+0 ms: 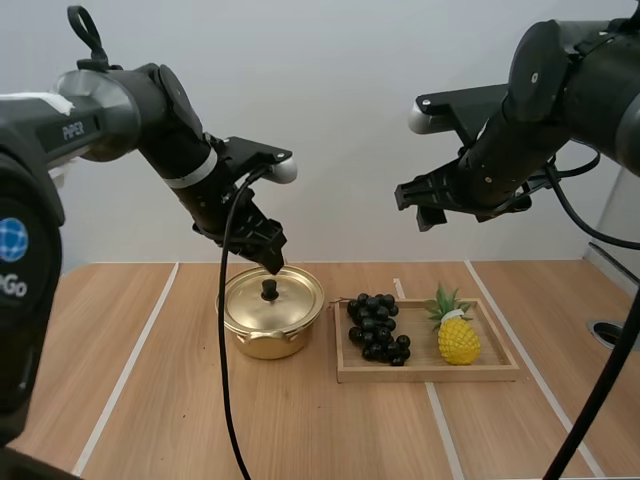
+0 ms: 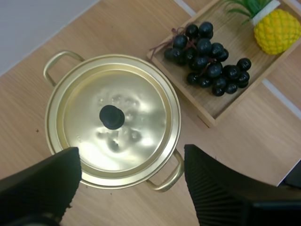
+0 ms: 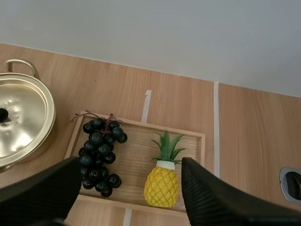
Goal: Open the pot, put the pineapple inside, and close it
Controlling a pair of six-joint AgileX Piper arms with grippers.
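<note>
One green-topped yellow pineapple (image 1: pixel 458 338) is waiting in a shallow wooden tray (image 1: pixel 430 374) beside the lidded gold metal pot (image 1: pixel 272 330). Opening is beginning: the left tool (image 1: pixel 270 258), spread wide, is hovering over the black knob (image 1: pixel 269 290), likely needing to drop and pinch; the right tool (image 1: pixel 420 205) is gaping overhead.

We work under bright, even light from overhead. The gold lid (image 2: pixel 141 103) throws back white glare around its knob (image 2: pixel 112 117), and the pot (image 1: pixel 265 345) and wooden tray (image 1: pixel 430 374) cast only faint, soft shadows on the table (image 1: pixel 150 400). Colours show true on the pineapple (image 3: pixel 161 186).
</note>
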